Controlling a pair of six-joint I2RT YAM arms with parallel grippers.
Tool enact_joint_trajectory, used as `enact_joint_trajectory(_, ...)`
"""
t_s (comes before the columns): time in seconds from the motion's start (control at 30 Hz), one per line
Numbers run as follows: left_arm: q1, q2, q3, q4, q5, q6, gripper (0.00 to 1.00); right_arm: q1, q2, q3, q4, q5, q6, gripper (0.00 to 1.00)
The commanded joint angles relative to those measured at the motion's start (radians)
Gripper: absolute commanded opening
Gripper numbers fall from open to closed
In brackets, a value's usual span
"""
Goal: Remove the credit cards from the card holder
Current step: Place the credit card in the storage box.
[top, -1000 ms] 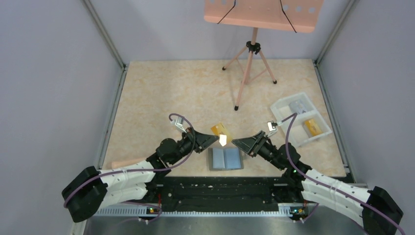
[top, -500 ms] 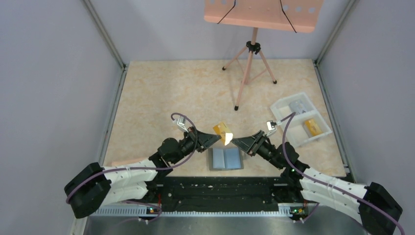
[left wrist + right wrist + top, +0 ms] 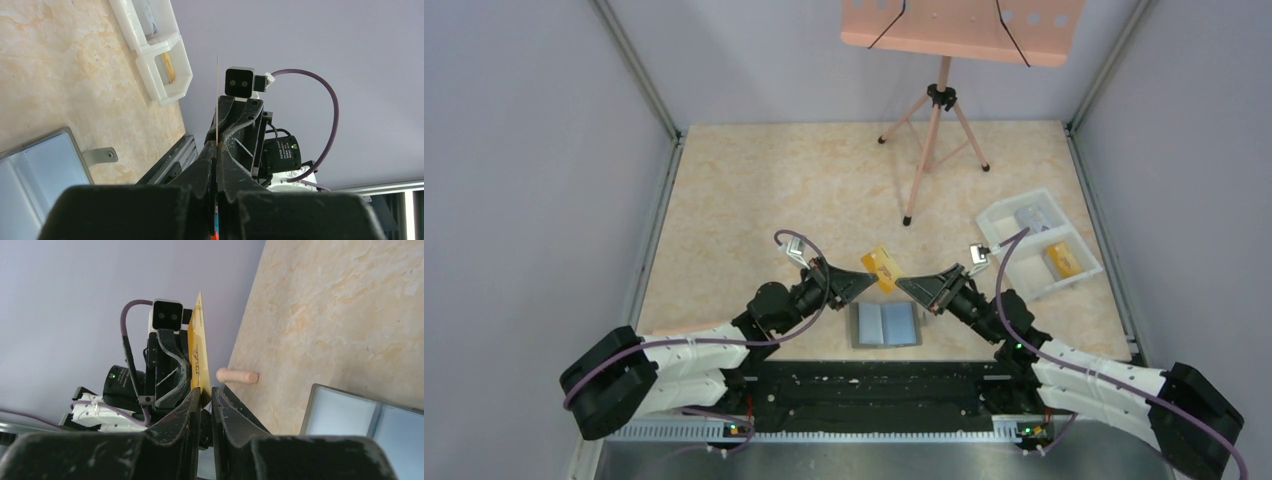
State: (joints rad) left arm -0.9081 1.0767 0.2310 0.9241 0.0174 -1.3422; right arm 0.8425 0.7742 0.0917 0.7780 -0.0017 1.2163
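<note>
My left gripper point(image 3: 867, 283) is shut on a yellow-orange credit card point(image 3: 881, 266) and holds it in the air above the open card holder point(image 3: 886, 325). In the left wrist view the card point(image 3: 217, 95) is edge-on between the closed fingers of the left gripper point(image 3: 216, 145). My right gripper point(image 3: 902, 287) faces it from the right. In the right wrist view its fingers stand a narrow gap apart, the right gripper point(image 3: 206, 392) around the lower corner of the card point(image 3: 198, 355). The holder point(image 3: 360, 415) lies flat, showing pale blue-grey pockets.
A white compartmented tray point(image 3: 1010, 202) at the right holds a grey card point(image 3: 1031, 217) and a yellow card point(image 3: 1061, 259). A peach cylinder point(image 3: 684, 331) lies at the left near edge. A tripod stand point(image 3: 937, 110) rises at the back.
My right gripper has nearly closed on the card and now has its corner between the fingers. My left gripper has shifted the card slightly to the right.
</note>
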Motion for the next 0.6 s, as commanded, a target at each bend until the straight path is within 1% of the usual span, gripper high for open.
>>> enact_joint_trajectory(0.0,-0.007,0.019,0.010,0.109,-0.001,-0.017,0.00,0.006,0.026,0.040,0.093,0.022,-0.001,0.10)
enact_joint_trajectory(0.07,-0.008,0.025,0.012,0.111,0.001,-0.018,0.00,0.006,0.033,0.039,0.110,0.022,0.000,0.00)
enact_joint_trajectory(0.17,-0.008,0.021,0.007,0.105,-0.005,-0.012,0.00,0.006,0.023,0.036,0.104,0.045,0.002,0.00)
enact_joint_trajectory(0.2,-0.009,0.015,-0.001,0.098,-0.007,-0.017,0.09,0.005,0.010,0.037,0.085,0.053,-0.005,0.00)
enact_joint_trajectory(0.23,-0.008,0.003,-0.011,0.088,-0.043,-0.024,0.23,0.001,-0.005,0.047,0.047,0.061,-0.015,0.00)
enact_joint_trajectory(0.27,-0.008,-0.011,-0.019,0.075,-0.058,-0.025,0.35,-0.006,-0.025,0.063,-0.010,0.066,-0.029,0.00)
enact_joint_trajectory(0.33,-0.008,-0.055,-0.025,0.017,-0.075,-0.020,0.52,-0.026,-0.067,0.113,-0.142,0.071,-0.070,0.00)
enact_joint_trajectory(0.37,-0.008,-0.080,-0.019,-0.051,-0.080,-0.012,0.61,-0.035,-0.087,0.137,-0.203,0.073,-0.092,0.00)
enact_joint_trajectory(0.4,-0.008,-0.105,-0.010,-0.111,-0.082,-0.001,0.67,-0.049,-0.104,0.162,-0.256,0.072,-0.116,0.00)
enact_joint_trajectory(0.47,-0.008,-0.156,0.015,-0.229,-0.090,0.029,0.77,-0.097,-0.133,0.227,-0.377,0.055,-0.159,0.00)
enact_joint_trajectory(0.5,-0.008,-0.180,0.028,-0.285,-0.093,0.048,0.81,-0.129,-0.143,0.257,-0.434,0.037,-0.184,0.00)
enact_joint_trajectory(0.53,-0.008,-0.203,0.045,-0.350,-0.101,0.064,0.89,-0.161,-0.147,0.289,-0.489,0.016,-0.211,0.00)
enact_joint_trajectory(0.57,-0.008,-0.223,0.065,-0.411,-0.112,0.081,0.93,-0.197,-0.146,0.319,-0.545,-0.006,-0.248,0.00)
